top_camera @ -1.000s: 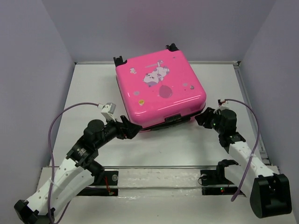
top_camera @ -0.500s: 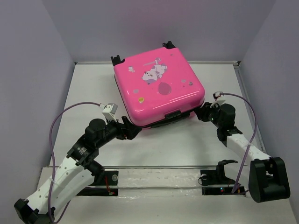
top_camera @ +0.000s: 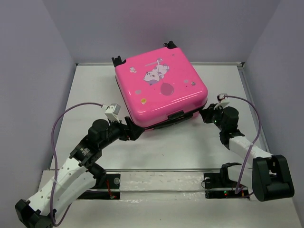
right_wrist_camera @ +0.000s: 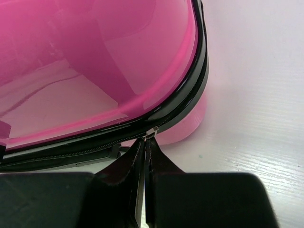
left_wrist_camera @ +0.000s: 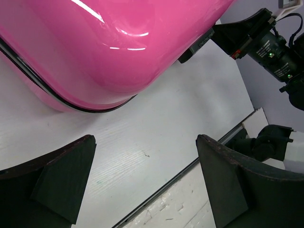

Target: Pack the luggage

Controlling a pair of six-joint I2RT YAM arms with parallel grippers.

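The luggage (top_camera: 161,88), a bright pink hard-shell case with a white cartoon print, lies shut and flat at the middle back of the table. My right gripper (top_camera: 205,115) sits at its near right corner. In the right wrist view the jaws (right_wrist_camera: 146,142) are shut on the black zipper pull, with the metal slider (right_wrist_camera: 152,132) at their tips on the black zipper trim under the pink shell (right_wrist_camera: 95,61). My left gripper (top_camera: 134,132) is open at the near left corner. Its fingers (left_wrist_camera: 66,175) stand wide apart over bare table, short of the pink shell (left_wrist_camera: 95,47).
The white table (top_camera: 190,147) ends in a metal rail (top_camera: 161,169) just ahead of the arm bases. Grey walls close in the left, right and back. A purple cable (top_camera: 66,114) loops off the left arm. The case's black wheels (top_camera: 117,61) point to the back wall.
My right gripper has moved in to the case's near right corner and shut on the zipper pull. The case has shifted slightly back and left. The left gripper stays open.
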